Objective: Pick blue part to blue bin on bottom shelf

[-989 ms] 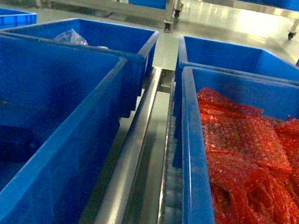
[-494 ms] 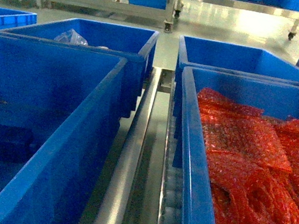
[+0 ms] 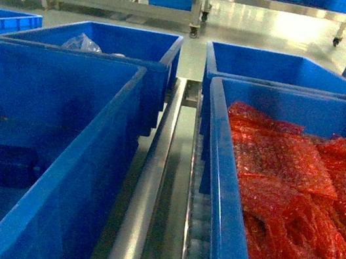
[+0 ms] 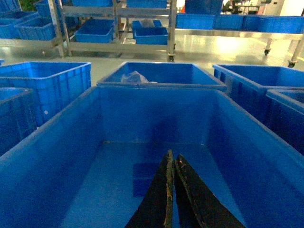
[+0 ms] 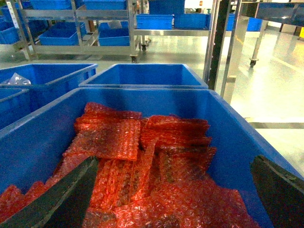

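Observation:
The blue part (image 3: 4,164), a small dark navy block, lies on the floor of the blue bin (image 3: 85,175) at the left of the head view. In the left wrist view the part (image 4: 145,173) sits just left of and below my left gripper (image 4: 172,157), which hangs shut and empty above the bin (image 4: 156,114); the fingers hide the part's right end. My right gripper (image 5: 173,159) stands wide open over red bubble-wrap packets. Neither gripper shows in the head view. The bottom shelf's steel rail (image 3: 150,185) runs between the totes.
The right-hand tote (image 3: 218,177) holds red bubble-wrap packets (image 5: 142,156). Behind the blue bin stands a tote (image 3: 121,44) with clear plastic bags, and a bare one (image 3: 283,68) beside it. White rollers (image 3: 200,227) line the shelf. Racks with more totes stand across the floor.

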Tool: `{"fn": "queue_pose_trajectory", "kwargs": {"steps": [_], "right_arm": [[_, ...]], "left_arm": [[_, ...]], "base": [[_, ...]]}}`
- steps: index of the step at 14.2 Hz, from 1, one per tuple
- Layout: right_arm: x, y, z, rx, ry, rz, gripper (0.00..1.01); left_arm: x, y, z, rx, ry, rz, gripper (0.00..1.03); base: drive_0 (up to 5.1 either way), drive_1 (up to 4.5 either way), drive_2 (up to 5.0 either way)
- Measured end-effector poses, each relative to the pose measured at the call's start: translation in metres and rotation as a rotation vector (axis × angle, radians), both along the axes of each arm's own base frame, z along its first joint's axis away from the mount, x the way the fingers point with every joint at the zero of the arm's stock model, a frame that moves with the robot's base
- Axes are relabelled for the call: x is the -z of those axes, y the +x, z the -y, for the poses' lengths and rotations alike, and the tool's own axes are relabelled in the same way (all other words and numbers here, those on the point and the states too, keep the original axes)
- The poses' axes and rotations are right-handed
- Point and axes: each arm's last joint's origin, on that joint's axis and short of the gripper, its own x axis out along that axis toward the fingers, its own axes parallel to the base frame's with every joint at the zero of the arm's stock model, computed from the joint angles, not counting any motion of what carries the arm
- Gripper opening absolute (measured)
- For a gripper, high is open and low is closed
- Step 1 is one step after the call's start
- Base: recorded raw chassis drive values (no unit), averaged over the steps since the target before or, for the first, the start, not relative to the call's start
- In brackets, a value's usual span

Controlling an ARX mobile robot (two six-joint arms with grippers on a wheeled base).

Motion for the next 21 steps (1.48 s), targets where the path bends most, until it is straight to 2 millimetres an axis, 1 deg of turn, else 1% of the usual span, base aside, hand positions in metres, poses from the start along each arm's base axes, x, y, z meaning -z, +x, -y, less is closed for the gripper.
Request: {"fn": "queue_pose_trajectory", "kwargs": {"steps": [1,2,4,7,8,9,10,21], "right_arm": [[0.0001,0.0,0.0,0.0,0.0,-0.002,0.98],[0.0001,0.0,0.0,0.0,0.0,-0.002,0.98],[0.0001,0.0,0.0,0.0,0.0,-0.002,0.98],[0.0002,0.0,0.0,0.0,0.0,-0.002,0.98],[0.0001,0.0,0.0,0.0,0.0,-0.002,0.98],[0.0002,0.0,0.0,0.0,0.0,-0.002,0.98],[0.0001,0.0,0.0,0.0,0.0,-0.002,0.98],[0.0001,0.0,0.0,0.0,0.0,-0.002,0.98]], "left_arm": [[-0.0008,0.0,0.0,0.0,0.0,0.009,0.02],[-0.0004,0.0,0.0,0.0,0.0,0.005,0.11],[-0.0004,0.0,0.0,0.0,0.0,0.004,0.36],[-0.0004,0.0,0.0,0.0,0.0,0.004,0.77],[-0.0004,0.0,0.0,0.0,0.0,0.004,0.9],[-0.0004,0.0,0.0,0.0,0.001,0.005,1.0],[-0.0004,0.0,0.0,0.0,0.001,0.005,0.97],[-0.0004,0.0,0.0,0.0,0.001,0.004,0.98]], "base": [[0.0,0.0,0.0],[0.0,0.0,0.0],[0.0,0.0,0.0],[0.0,0.0,0.0],[0.0,0.0,0.0],[0.0,0.0,0.0],[0.0,0.0,0.0],[0.0,0.0,0.0]]}}
